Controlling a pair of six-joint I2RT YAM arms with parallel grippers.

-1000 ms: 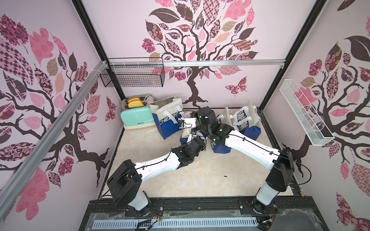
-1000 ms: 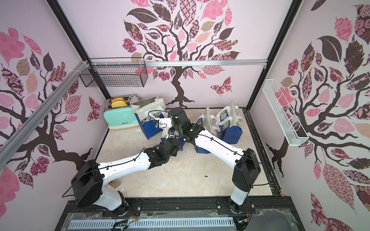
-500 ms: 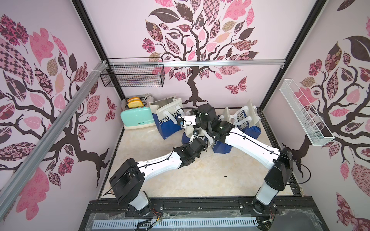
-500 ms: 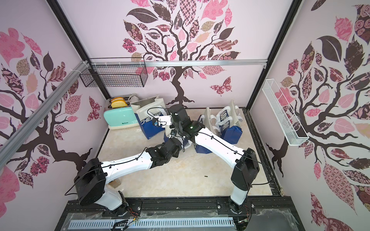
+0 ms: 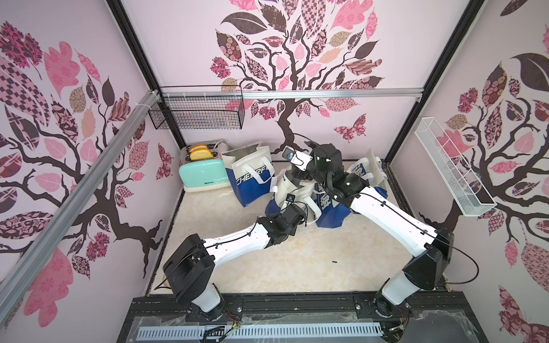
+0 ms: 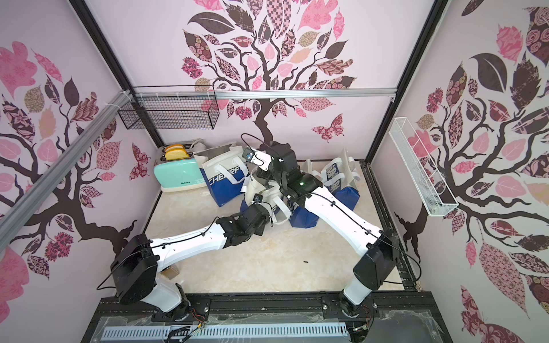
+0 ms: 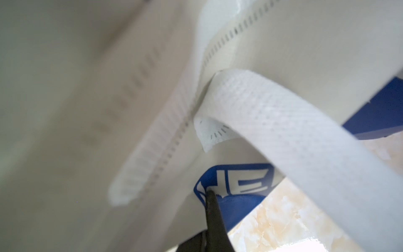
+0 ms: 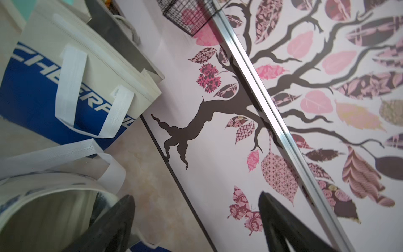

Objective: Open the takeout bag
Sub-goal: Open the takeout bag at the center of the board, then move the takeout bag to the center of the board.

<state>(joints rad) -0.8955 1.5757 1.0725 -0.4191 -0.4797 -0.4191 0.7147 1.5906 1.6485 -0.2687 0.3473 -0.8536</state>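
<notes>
Marble-look tabletop (image 5: 297, 261): the white-and-blue nonwoven takeout bag (image 5: 280, 187) sits mid-table between two others. The left gripper (image 7: 209, 194) pinches its side, while the right gripper (image 8: 196, 196) gapes empty by the rim. That one-sided hold could let it flop shut or tip.

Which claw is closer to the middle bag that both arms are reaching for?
Left. The left gripper is pinched shut on the middle bag, touching its side wall. The right gripper hangs open by the bag's rim, gripping nothing.
</notes>
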